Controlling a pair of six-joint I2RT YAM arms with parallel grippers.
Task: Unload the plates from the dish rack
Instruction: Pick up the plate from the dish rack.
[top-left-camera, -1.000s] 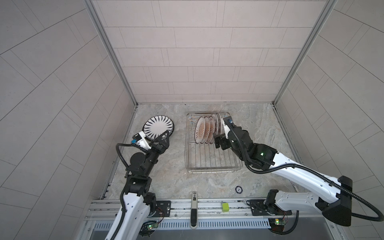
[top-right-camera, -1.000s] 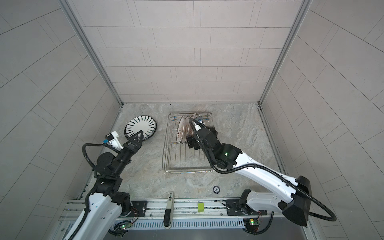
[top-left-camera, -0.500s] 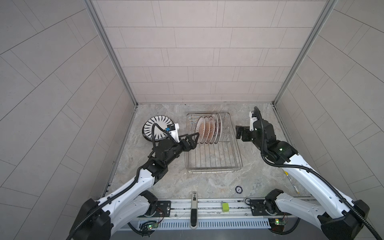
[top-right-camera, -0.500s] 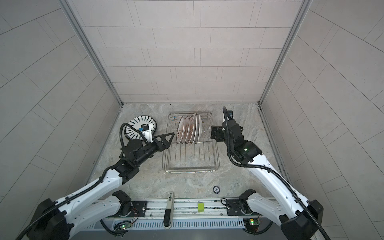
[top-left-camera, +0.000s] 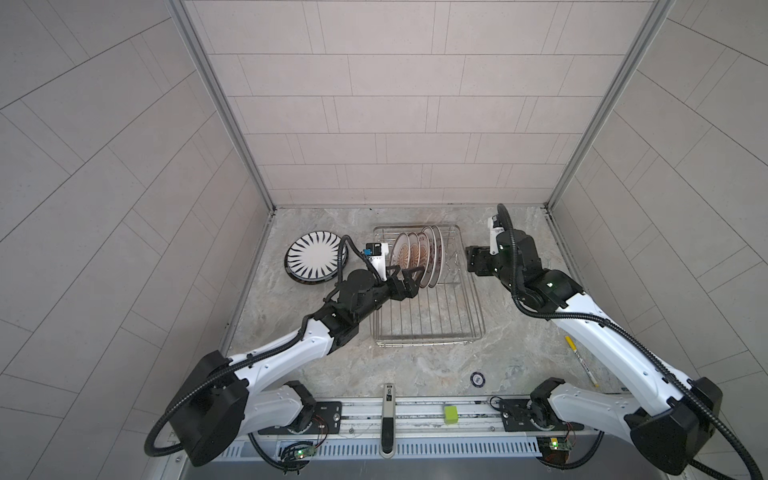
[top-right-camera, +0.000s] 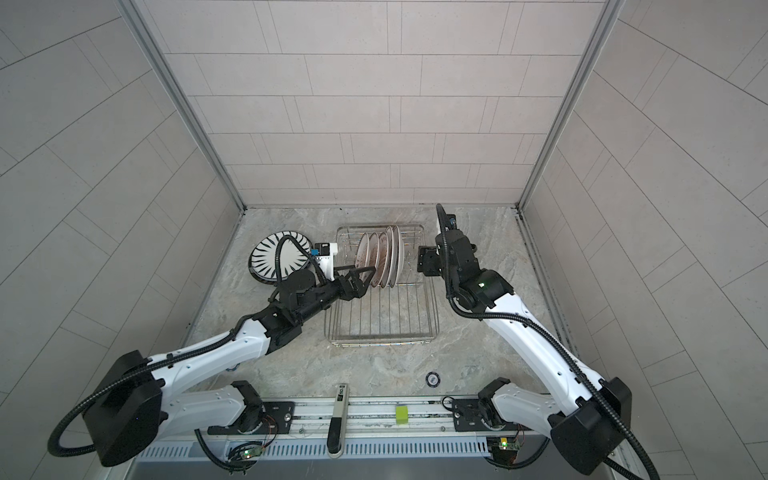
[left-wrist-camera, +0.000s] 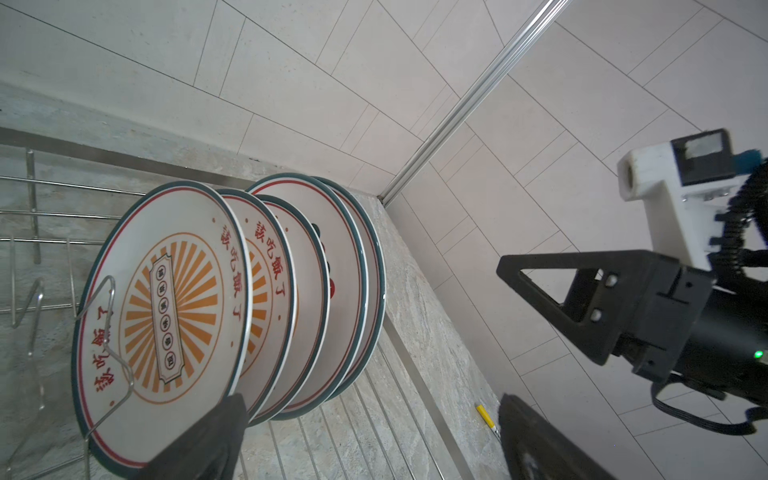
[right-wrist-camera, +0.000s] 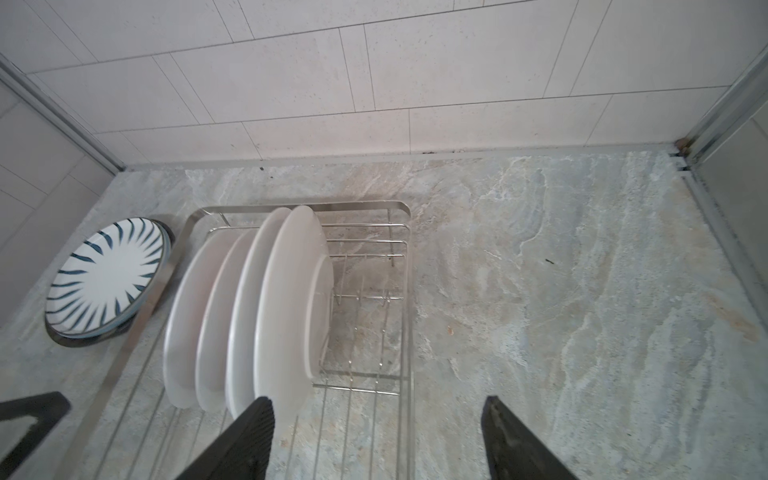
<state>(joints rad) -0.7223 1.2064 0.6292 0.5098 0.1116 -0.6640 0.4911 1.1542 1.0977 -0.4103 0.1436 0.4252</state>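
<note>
Several white plates (top-left-camera: 417, 253) (top-right-camera: 380, 257) stand upright in a row at the far end of the wire dish rack (top-left-camera: 432, 316) (top-right-camera: 382, 320). The left wrist view shows their orange sunburst and red-character faces (left-wrist-camera: 166, 299); the right wrist view shows their plain backs (right-wrist-camera: 282, 299). A black-striped plate (top-left-camera: 316, 257) (right-wrist-camera: 106, 276) lies flat on the table left of the rack. My left gripper (top-left-camera: 409, 276) (left-wrist-camera: 370, 440) is open by the front plate's near edge, with only rack wires between its fingers. My right gripper (top-left-camera: 473, 259) (right-wrist-camera: 378, 436) hangs open and empty at the rack's right rim.
A yellow pen (top-left-camera: 579, 357) lies by the right wall. A small round disc (top-left-camera: 478, 379) sits near the table's front edge, and a green block (top-left-camera: 451, 414) rests on the front rail. Tiled walls close in the left, right and back sides.
My right gripper has pulled away from the racked plates to the rack's right side. My left arm has swung from beside the striped plate over to the front plate in the rack.
</note>
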